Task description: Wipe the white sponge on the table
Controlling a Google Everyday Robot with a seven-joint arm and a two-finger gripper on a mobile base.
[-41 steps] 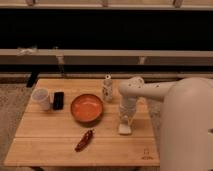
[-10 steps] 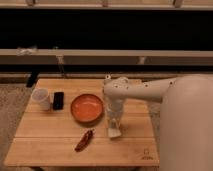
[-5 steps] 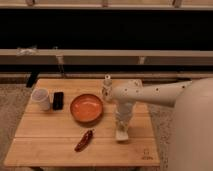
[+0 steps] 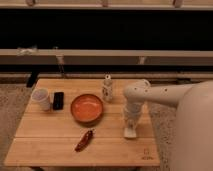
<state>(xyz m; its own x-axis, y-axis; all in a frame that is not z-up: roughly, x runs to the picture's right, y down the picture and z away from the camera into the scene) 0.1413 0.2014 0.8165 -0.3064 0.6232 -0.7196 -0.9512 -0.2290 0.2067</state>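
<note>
Camera view: my tool [image 4: 131, 126], fingers pressed together, seems to pin the flat off-white sponge [image 4: 130, 132] against the counter [image 4: 45, 137] near its right edge. One each: orange bowl [image 4: 87, 108], red chilli [image 4: 84, 140], white cup [image 4: 40, 98], black phone [image 4: 58, 100], small bottle [image 4: 107, 88].

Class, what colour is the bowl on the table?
Orange bowl, left of the shut gripper; camera view.

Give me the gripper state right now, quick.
Gripper: shut on the sponge, pressing it down on the table near the right edge.
</note>
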